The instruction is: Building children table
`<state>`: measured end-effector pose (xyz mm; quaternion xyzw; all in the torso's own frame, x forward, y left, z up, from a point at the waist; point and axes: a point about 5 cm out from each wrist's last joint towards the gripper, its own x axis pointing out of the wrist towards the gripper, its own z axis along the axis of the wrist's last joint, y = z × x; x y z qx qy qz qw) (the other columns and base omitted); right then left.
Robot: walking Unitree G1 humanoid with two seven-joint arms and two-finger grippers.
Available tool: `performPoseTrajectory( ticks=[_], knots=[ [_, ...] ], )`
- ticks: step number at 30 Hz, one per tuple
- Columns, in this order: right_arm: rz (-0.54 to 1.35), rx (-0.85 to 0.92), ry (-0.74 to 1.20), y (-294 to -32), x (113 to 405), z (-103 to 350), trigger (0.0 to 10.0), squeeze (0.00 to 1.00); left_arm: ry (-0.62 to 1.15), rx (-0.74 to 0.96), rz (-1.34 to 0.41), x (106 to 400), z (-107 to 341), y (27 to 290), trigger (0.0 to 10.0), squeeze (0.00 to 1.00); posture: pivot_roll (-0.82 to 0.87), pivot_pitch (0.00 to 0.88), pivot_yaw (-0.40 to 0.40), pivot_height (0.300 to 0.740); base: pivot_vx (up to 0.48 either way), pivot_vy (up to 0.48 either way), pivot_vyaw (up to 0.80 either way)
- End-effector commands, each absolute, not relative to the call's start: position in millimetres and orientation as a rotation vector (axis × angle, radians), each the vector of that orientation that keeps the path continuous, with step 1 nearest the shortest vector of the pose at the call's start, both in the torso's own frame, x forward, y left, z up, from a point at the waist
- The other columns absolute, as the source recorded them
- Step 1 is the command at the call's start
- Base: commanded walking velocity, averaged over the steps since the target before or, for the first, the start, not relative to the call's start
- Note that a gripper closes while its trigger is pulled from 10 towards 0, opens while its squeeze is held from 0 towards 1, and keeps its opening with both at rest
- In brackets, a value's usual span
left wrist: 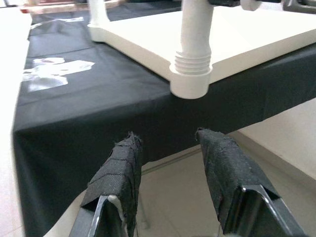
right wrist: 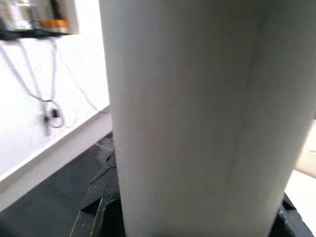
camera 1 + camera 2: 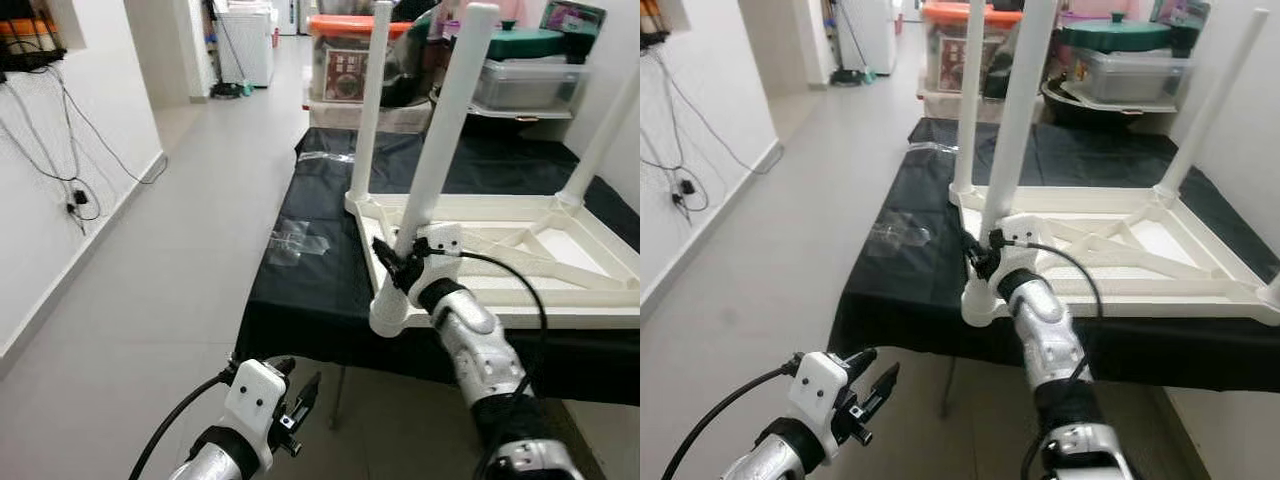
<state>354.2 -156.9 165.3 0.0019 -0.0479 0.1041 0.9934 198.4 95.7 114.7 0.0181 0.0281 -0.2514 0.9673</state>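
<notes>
Left wrist view: threads show above the corner socket (image 1: 190,88), so the leg (image 3: 440,140) seems only partly screwed. Right tool (image 3: 403,262) clenches the tilted leg; cross-threading is the risk. Left tool (image 3: 300,400) is released, idle just off the table's near edge.

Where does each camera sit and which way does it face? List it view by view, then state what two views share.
Left eye view: on the head, looking forward and down at the upturned table on a black cloth; both arms show.
Right eye view: the same scene from the other eye; the right gripper grips the near leg.
Left wrist view: along the open left gripper, forward and slightly down at the leg's threaded socket.
Right wrist view: pressed against the leg.
Shared: the near leg appears in both wrist views.
</notes>
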Motion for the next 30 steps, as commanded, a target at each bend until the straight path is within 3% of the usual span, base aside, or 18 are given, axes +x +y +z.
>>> performPoseTrajectory(
  ticks=[1, 3, 6, 9, 17, 18, 20, 21, 22, 23, 26, 27, 28, 29, 30],
  knots=[
    [-0.027, -0.018, -0.06, -167, 349, 159, 0.0, 0.0, 0.082, 0.042, -0.506, 199, 110, 97, 10.0, 0.0, 0.09, 0.007, -0.046, 0.74, 0.0, 0.0, 0.0],
    [-0.187, 0.02, -0.025, -154, 348, 159, 0.0, 0.0, 0.082, 0.044, -0.508, 199, 110, 97, 10.0, 0.0, 0.09, 0.001, -0.045, 0.74, 0.0, 0.0, 0.0],
    [-0.274, 0.052, -0.001, -145, 348, 161, 0.0, 0.0, 0.083, 0.046, -0.509, 200, 109, 97, 10.0, 0.0, 0.1, 0.0, -0.047, 0.74, 0.0, 0.0, 0.0],
    [-0.446, 0.192, 0.08, -117, 353, 163, 0.0, 0.0, 0.082, 0.049, -0.509, 199, 109, 96, 10.0, 0.0, 0.11, 0.0, -0.056, 0.74, 0.0, 0.0, 0.0],
    [-0.47, 0.281, 0.112, -94, 358, 170, 0.0, 0.0, 0.085, 0.051, -0.508, 199, 108, 96, 10.0, 0.0, 0.11, 0.0, -0.058, 0.74, 0.0, 0.0, 0.0],
    [-0.45, 0.284, 0.108, -89, 358, 173, 3.4, 0.0, 0.086, 0.052, -0.509, 199, 108, 96, 10.0, 0.0, 0.11, 0.0, -0.061, 0.74, 0.0, 0.0, 0.0],
    [-0.436, 0.285, 0.105, -86, 358, 175, 3.4, 0.0, 0.086, 0.052, -0.509, 199, 108, 96, 10.0, 0.0, 0.11, 0.0, -0.061, 0.74, 0.0, 0.0, 0.0],
    [-0.406, 0.278, 0.095, -82, 358, 177, 10.0, 0.0, 0.087, 0.052, -0.51, 199, 107, 96, 10.0, 0.0, 0.1, 0.0, -0.059, 0.74, 0.0, 0.0, 0.0],
    [-0.386, 0.273, 0.088, -80, 358, 178, 10.0, 0.0, 0.088, 0.052, -0.51, 198, 107, 96, 10.0, 0.0, 0.1, 0.0, -0.059, 0.74, 0.0, 0.0, 0.0],
    [-0.357, 0.274, 0.075, -78, 358, 179, 10.0, 1.0, 0.09, 0.052, -0.511, 198, 107, 96, 10.0, 0.0, 0.1, 0.0, -0.059, 0.74, 0.0, 0.0, 0.0],
    [-0.285, 0.263, 0.031, -77, 358, 181, 10.0, 1.0, 0.093, 0.05, -0.514, 198, 106, 95, 10.0, 0.0, 0.1, 0.0, -0.056, 0.74, 0.0, 0.0, 0.0],
    [-0.259, 0.255, 0.006, -80, 359, 183, 10.0, 0.92, 0.093, 0.049, -0.515, 199, 106, 95, 10.0, 0.0, 0.1, 0.0, -0.056, 0.74, 0.0, 0.0, 0.0],
    [-0.242, 0.25, -0.011, -81, 359, 184, 10.0, 0.92, 0.093, 0.048, -0.516, 199, 107, 95, 10.0, 0.0, 0.1, 0.0, -0.056, 0.74, 0.0, 0.0, 0.0],
    [-0.234, 0.249, -0.02, -83, 360, 185, 10.0, 0.0, 0.093, 0.048, -0.516, 199, 107, 95, 10.0, 0.0, 0.1, 0.0, -0.056, 0.74, 0.0, 0.0, 0.0],
    [-0.201, 0.256, -0.035, -85, 361, 187, 10.0, 0.0, 0.093, 0.047, -0.516, 199, 107, 94, 10.0, 0.0, 0.1, 0.0, -0.057, 0.74, 0.0, 0.0, 0.0]
  ],
)
